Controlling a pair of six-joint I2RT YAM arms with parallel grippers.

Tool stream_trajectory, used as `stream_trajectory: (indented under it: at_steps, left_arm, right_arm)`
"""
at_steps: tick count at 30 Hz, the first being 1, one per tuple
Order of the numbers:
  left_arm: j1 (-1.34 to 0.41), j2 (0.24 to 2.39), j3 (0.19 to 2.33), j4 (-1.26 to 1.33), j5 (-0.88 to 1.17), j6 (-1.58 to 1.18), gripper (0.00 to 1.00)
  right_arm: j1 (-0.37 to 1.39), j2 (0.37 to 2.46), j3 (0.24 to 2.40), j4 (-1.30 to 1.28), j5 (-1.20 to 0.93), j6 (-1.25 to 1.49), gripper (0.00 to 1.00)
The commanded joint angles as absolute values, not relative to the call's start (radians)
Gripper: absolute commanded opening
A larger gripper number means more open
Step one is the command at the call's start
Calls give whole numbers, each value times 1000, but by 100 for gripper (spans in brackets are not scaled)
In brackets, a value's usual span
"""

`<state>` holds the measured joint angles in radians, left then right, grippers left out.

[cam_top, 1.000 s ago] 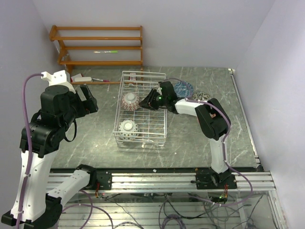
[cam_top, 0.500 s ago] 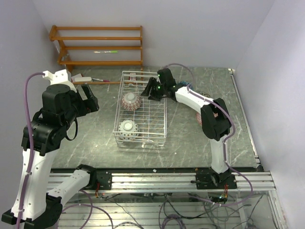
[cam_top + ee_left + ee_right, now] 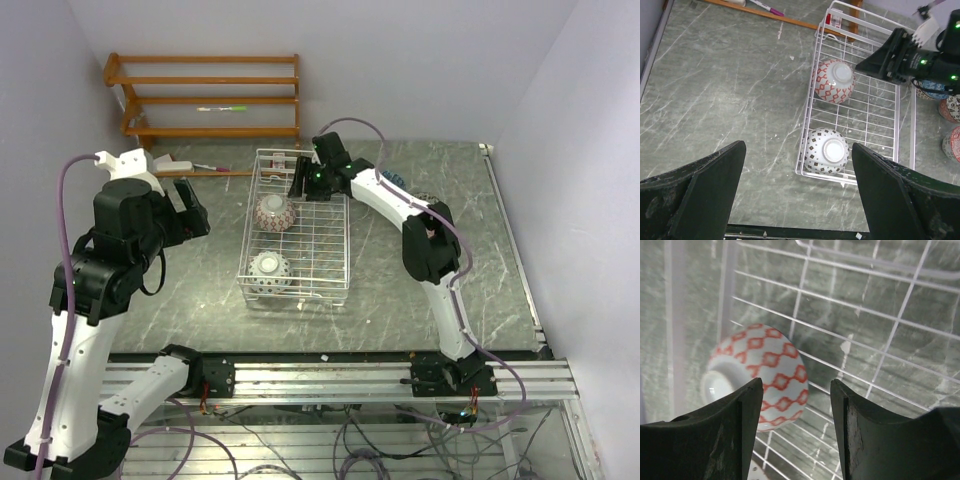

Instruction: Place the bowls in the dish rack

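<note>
Two upturned bowls in the white wire dish rack [image 3: 322, 255].
Red-diamond ceramic bowl [image 3: 273, 211] far-left, black-dotted ceramic bowl [image 3: 268, 267] near-left; right gripper [image 3: 300, 183] over the far end, jaws apart, empty; left gripper [image 3: 799, 146] likewise, left of the rack.

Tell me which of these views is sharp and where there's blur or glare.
Top external: evenly lit and sharp, no glare on the dish rack. Left wrist: the marbled table and the rack are crisp, while its own dark fingers loom soft-edged. Right wrist: the red-patterned bowl is slightly soft, and the rack wires at the left edge are washed out pale.
</note>
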<state>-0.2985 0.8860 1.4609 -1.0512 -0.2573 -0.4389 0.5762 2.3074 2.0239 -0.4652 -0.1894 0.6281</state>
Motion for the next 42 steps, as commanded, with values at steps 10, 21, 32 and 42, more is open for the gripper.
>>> stream_trajectory:
  at_steps: [10, 21, 32, 42]
  left_arm:
    - [-302, 826, 1393, -998, -241, -445, 100]
    - [-302, 830, 1394, -1002, -249, -423, 100]
    - [-302, 818, 1397, -1002, -244, -426, 100]
    - [-302, 784, 1393, -1025, -249, -447, 100]
  right_arm:
    - [634, 2251, 1880, -234, -37, 556, 57]
    - [686, 2337, 1987, -299, -81, 492, 57]
    - [702, 2248, 1855, -301, -147, 454, 57]
    - [723, 2198, 1798, -312, -237, 442, 57]
